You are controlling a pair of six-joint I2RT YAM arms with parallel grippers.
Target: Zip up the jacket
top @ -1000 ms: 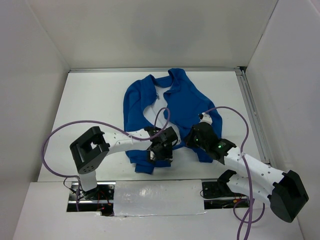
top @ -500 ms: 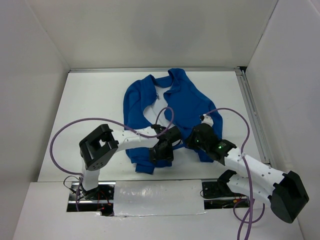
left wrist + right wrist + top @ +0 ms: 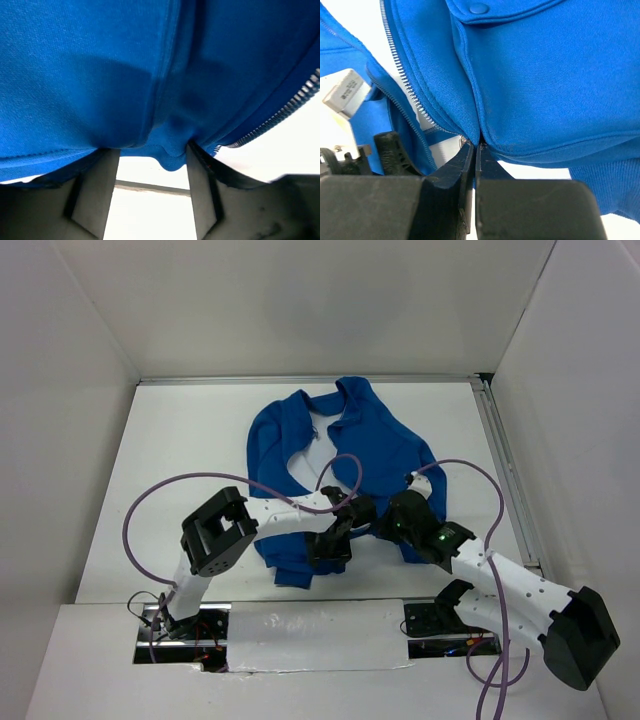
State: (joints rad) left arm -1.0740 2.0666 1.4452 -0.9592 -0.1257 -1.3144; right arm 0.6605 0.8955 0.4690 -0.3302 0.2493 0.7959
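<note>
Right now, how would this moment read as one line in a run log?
task: zip jacket | left gripper: open around jacket fold | right gripper: shut on jacket edge | zipper: unzipped

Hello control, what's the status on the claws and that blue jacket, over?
Right claw shut on jacket edge, low by the zipper. Left claw open astride a hem fold. Front unzipped. Purple cable loops over the jacket.

Your left end effector (image 3: 152, 152) hangs with fingers (image 3: 102, 192) parted (its arm (image 3: 280, 512) bent across toward the middle), while your right end effector (image 3: 476, 146) sits pinched tight just beside it.
</note>
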